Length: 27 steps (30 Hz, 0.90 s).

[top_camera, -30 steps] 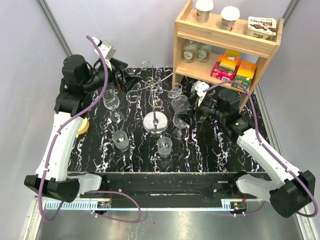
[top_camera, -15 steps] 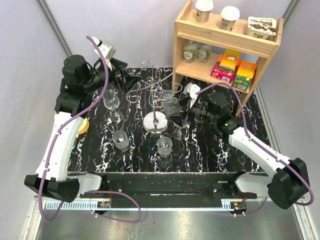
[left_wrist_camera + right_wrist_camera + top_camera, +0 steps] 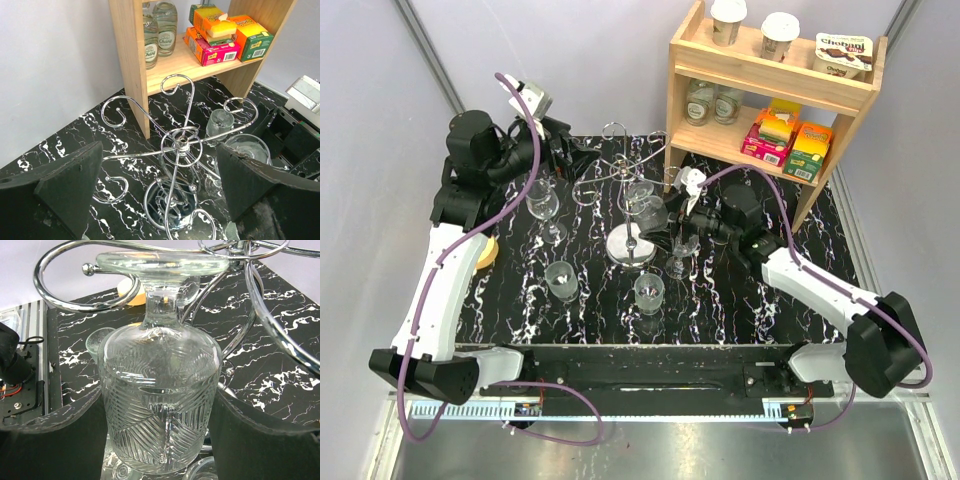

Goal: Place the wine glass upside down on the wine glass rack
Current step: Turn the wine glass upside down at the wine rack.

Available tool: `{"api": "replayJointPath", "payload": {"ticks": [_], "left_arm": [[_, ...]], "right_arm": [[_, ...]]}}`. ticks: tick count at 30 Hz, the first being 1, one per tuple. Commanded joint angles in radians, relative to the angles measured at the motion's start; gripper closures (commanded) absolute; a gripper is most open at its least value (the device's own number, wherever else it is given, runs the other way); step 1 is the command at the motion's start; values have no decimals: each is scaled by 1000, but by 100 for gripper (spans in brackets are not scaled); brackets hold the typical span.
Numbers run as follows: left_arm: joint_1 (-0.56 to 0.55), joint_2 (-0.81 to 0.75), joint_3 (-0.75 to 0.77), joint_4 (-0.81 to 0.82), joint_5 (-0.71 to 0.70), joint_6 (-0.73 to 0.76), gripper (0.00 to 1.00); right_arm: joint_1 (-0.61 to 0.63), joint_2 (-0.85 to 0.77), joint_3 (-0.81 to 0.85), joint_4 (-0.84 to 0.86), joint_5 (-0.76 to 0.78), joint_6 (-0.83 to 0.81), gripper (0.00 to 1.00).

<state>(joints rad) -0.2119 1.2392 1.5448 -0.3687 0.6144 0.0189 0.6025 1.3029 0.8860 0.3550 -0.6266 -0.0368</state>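
Centre of table: shiny silver wire wine glass rack (image 3: 632, 240) stands upright on its round disc base on the black white-veined marble tabletop (image 3: 750, 290).
Task item: clear ribbed wine glass (image 3: 160, 405), held upside down, foot uppermost and bowl below, clear of the tabletop, just beside the rack's central post on the right-hand side.
Glass foot: level with one curled rack arm (image 3: 55, 287); contact with the arm cannot be judged.
Right gripper (image 3: 662, 222): clamped on the bowl of the glass, one dark finger (image 3: 55, 440) against each side.
Left gripper (image 3: 568, 152): jaws spread wide, holding nothing, above the rack's far left side and looking down on its hub.
Other glassware: stemmed glass (image 3: 542, 203) upright at left; two short tumblers (image 3: 561, 280) (image 3: 649, 292) in front of the rack.
Rear right: light wooden shelf unit (image 3: 680, 100) with bottles and boxes.
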Motion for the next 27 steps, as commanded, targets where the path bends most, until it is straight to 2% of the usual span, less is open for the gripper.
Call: {"api": "replayJointPath", "payload": {"ticks": [1,12,27], "left_arm": [[0,-4,-8,34,-38,18,1],[0,0,-38,37,-54,29,1],[-14,-3,-110,51,-107,44,1]], "right_arm": [[16,7,44,162,1,29,100],[25,64,91,208,-39,112,100],[29,45,59,300,-47,201,100]]}}
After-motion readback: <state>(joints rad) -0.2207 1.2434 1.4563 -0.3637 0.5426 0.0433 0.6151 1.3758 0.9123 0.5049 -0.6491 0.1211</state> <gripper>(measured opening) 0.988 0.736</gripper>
